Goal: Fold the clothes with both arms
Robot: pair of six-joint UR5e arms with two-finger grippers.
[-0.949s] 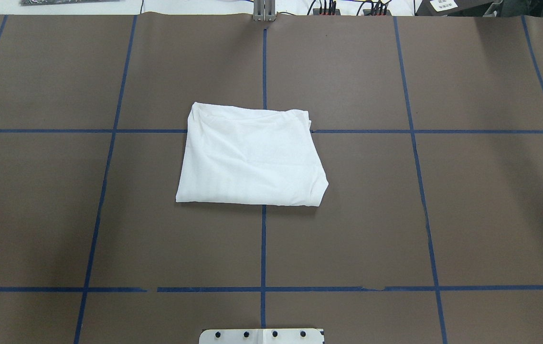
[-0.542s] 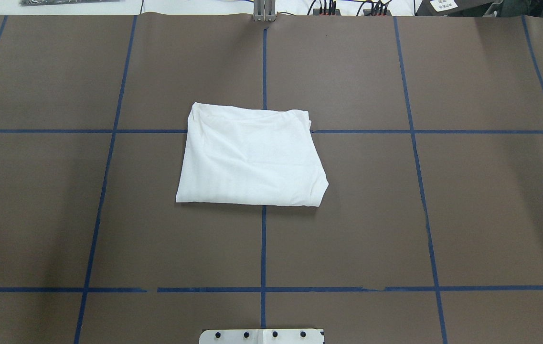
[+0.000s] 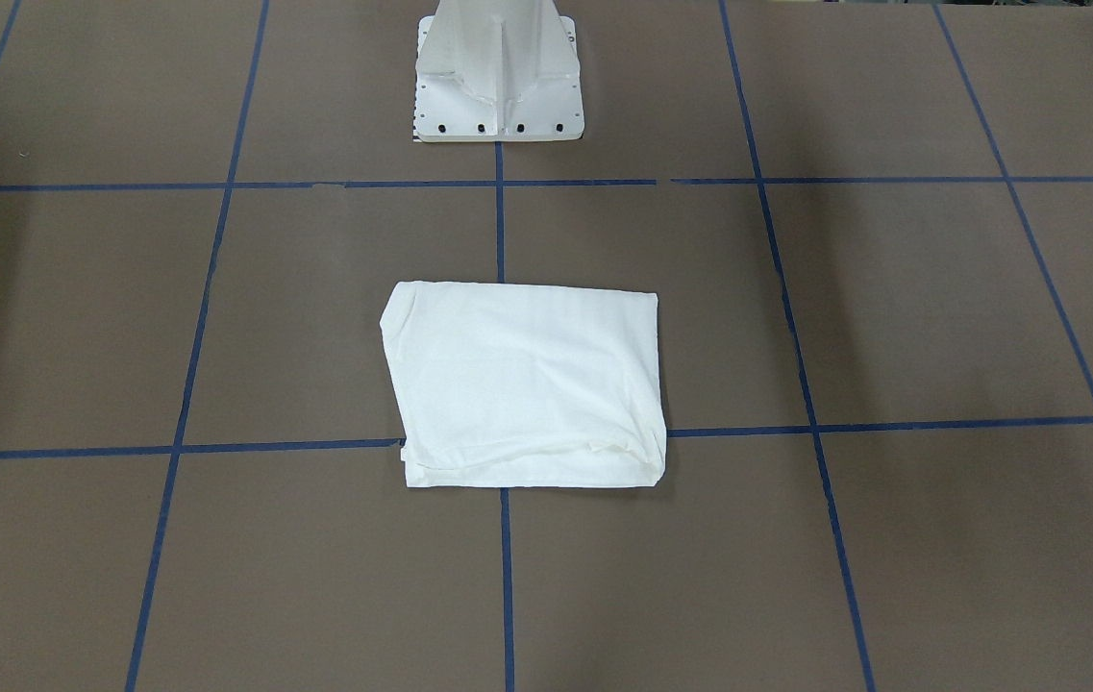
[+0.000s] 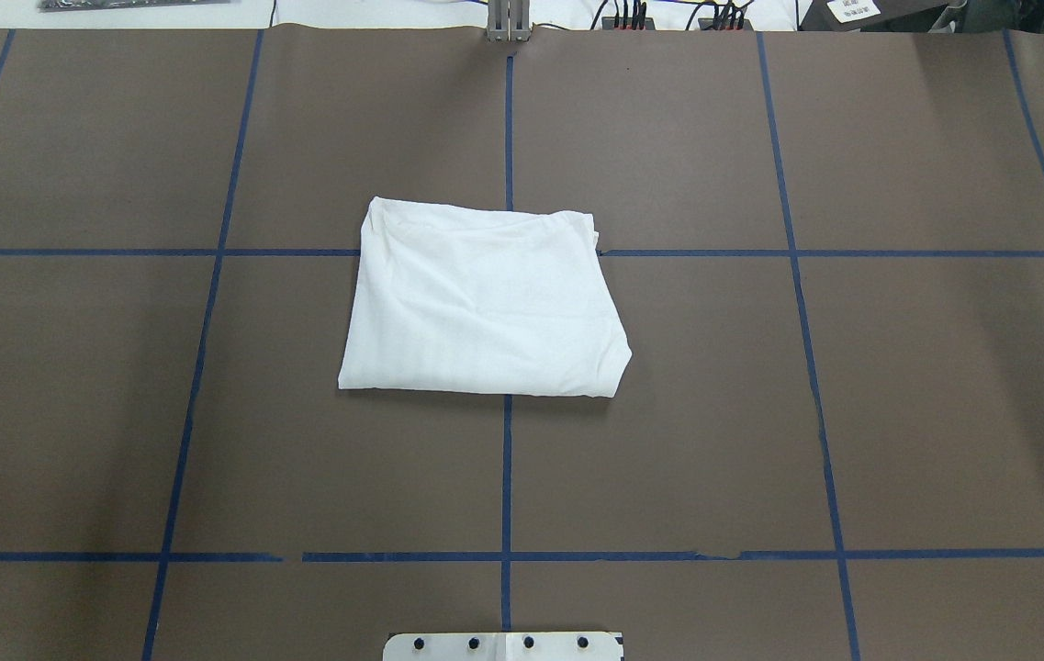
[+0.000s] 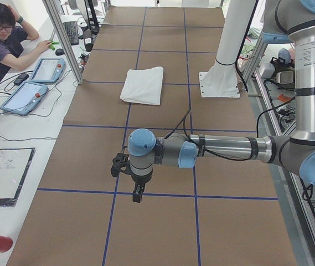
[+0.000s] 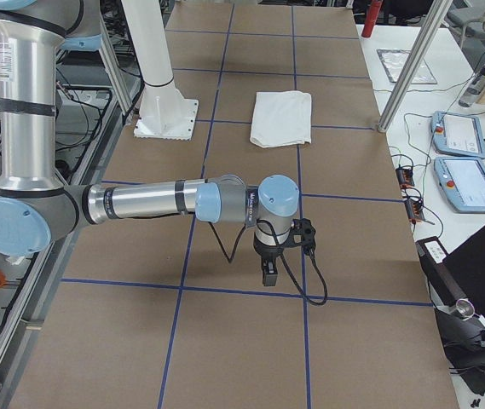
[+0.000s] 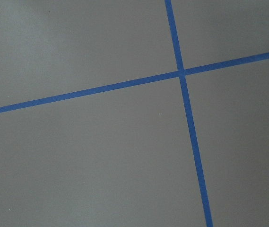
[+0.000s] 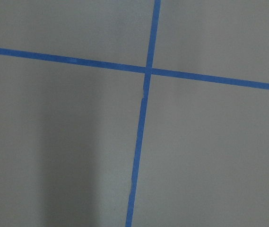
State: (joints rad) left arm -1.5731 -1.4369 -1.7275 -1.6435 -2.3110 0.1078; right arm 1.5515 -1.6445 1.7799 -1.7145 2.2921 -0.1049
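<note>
Your shirt (image 4: 483,301) sits folded at the middle of the table (image 4: 714,413), over a blue tape (image 4: 506,459) crossing. Left gripper (image 5: 138,194) and right gripper (image 6: 268,273) hang well apart from it; whether their fingers are open or closed, you can't tell.

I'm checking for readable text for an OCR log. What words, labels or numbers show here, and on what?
Nothing is legible.
White T-shirt: folded, no print showing.
White label at the overhead view's top right: too small to read.
Pendant screens: too small to read.
</note>
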